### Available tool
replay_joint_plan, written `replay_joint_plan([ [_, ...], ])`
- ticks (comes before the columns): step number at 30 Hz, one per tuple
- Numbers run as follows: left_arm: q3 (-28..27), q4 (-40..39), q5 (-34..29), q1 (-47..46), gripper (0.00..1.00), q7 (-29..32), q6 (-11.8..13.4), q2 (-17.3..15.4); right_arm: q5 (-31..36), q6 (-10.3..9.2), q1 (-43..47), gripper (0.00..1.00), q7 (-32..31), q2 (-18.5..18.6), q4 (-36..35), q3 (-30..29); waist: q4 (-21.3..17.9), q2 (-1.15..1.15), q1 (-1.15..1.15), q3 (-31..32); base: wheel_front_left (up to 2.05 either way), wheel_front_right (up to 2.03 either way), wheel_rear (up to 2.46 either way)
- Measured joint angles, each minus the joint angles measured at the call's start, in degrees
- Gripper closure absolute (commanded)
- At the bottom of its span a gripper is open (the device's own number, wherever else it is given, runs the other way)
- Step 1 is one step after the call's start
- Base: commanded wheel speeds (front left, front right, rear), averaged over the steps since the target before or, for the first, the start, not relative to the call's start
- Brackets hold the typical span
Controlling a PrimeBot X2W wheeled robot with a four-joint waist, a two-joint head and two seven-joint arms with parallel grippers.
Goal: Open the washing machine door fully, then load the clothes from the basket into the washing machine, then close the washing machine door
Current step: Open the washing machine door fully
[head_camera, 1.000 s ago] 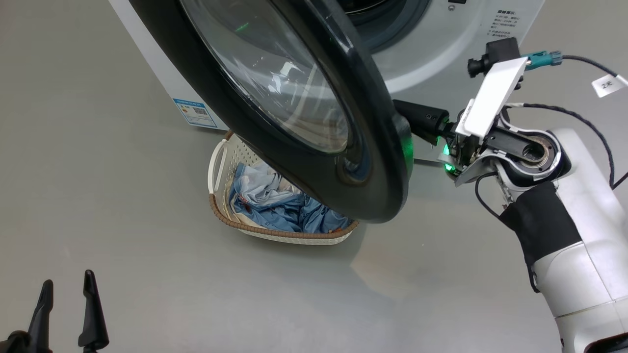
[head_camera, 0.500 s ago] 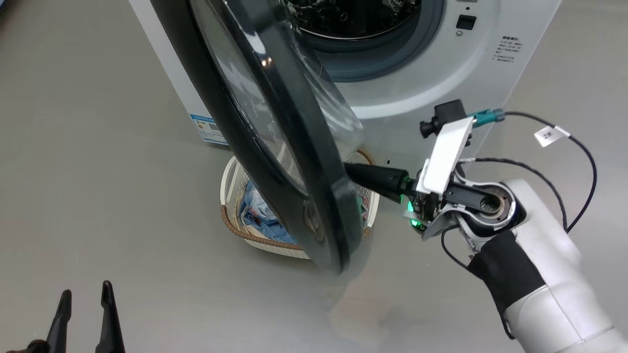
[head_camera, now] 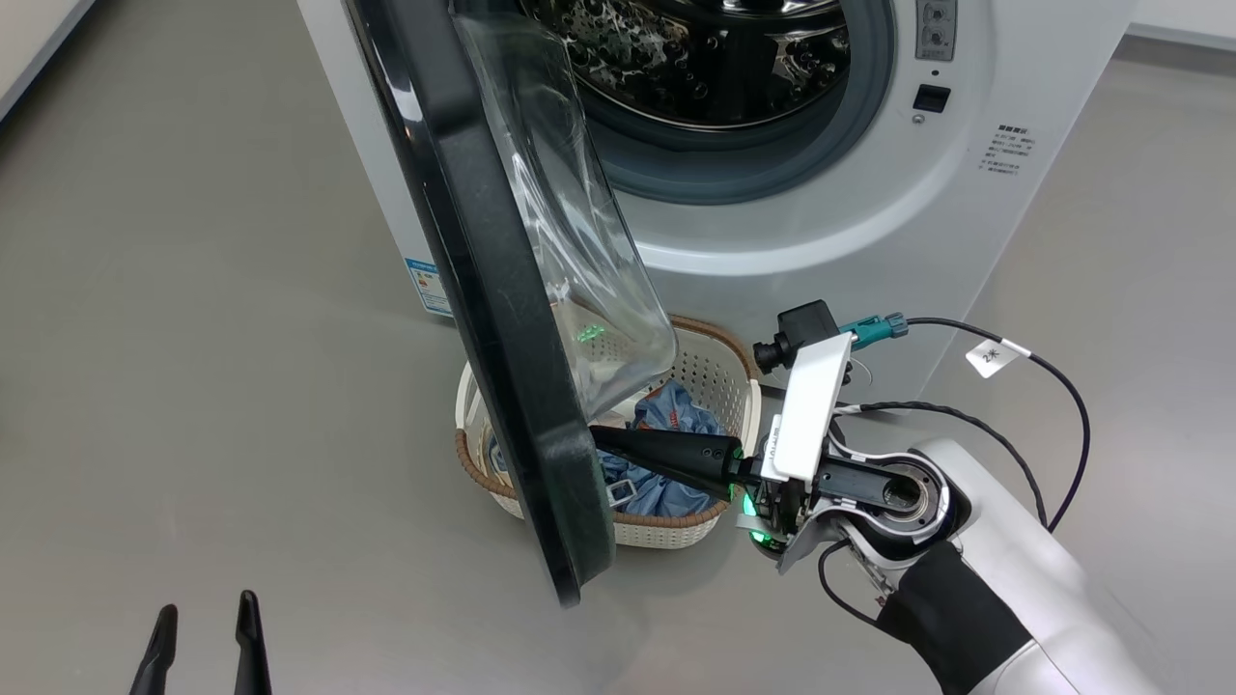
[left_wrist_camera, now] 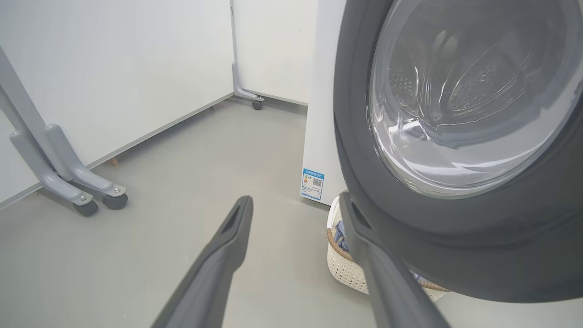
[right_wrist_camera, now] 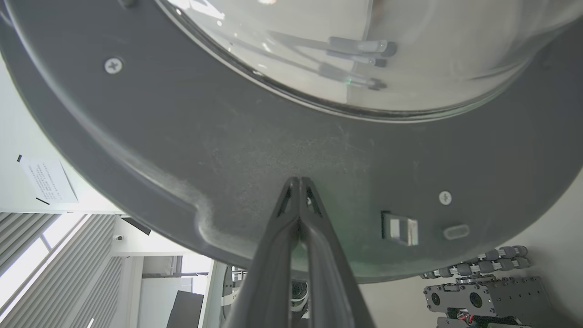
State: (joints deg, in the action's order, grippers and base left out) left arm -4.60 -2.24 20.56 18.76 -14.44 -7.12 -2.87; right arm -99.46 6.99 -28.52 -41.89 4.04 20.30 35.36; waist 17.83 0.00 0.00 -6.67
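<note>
Washing machine door [head_camera: 492, 338] overhangs basket [head_camera: 716, 375], partly hiding clothes [head_camera: 676, 412]; wheeled stand [left_wrist_camera: 68, 182] nearby

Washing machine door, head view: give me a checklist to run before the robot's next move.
1. Washing machine door fully open: not ok, it stands partway, edge-on to the head camera.
2. Right end effector shut, tips at the door's inner rim: ok.
3. Left end effector open and apart from the door: ok.
4. Basket free to reach: not ok, the door hangs over it.
5. Clothes in the basket: ok.
6. Drum empty: cannot tell, partly out of view.
</note>
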Motion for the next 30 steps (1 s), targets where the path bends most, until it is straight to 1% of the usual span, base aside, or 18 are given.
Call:
replay_joint_plan([
  [4, 1.1, -0.5, -0.5, 0.6, 0.00, 0.0, 0.0, 0.0, -0.9, 0.00, 0.4, 1.00, 1.6, -0.2, -1.2, 1.2, 0.6, 0.00, 0.00, 0.7, 0.00, 0.00, 0.00],
  [11, 1.2, -1.5, -1.9, 2.7, 0.00, 0.0, 0.0, 0.1, -2.1, 0.00, 0.9, 1.00, 4.6, 0.0, -2.0, 3.8, 2.3, 0.00, 0.00, 2.3, 0.00, 0.00, 0.00],
  [20, 1.6, -2.4, -1.9, 5.4, 0.00, 0.0, 0.0, 0.1, -3.9, 0.00, 1.2, 1.00, 8.1, 0.0, -3.3, 7.0, 4.0, 0.00, 0.00, 4.7, 0.00, 0.00, 0.00],
  [26, 1.3, -3.7, -1.3, 7.5, 0.00, 0.0, 0.0, 0.0, -4.9, 0.00, 2.1, 1.00, 10.2, -0.1, -3.8, 9.1, 4.5, 0.00, 0.00, 6.2, 0.00, 0.00, 0.00],
  [30, 0.6, -4.3, -0.7, 8.4, 0.00, 0.0, 0.1, 0.0, -5.4, 0.00, 2.1, 1.00, 11.0, -0.2, -3.8, 10.0, 4.1, 0.00, 0.00, 6.6, 0.00, 0.00, 0.00],
])
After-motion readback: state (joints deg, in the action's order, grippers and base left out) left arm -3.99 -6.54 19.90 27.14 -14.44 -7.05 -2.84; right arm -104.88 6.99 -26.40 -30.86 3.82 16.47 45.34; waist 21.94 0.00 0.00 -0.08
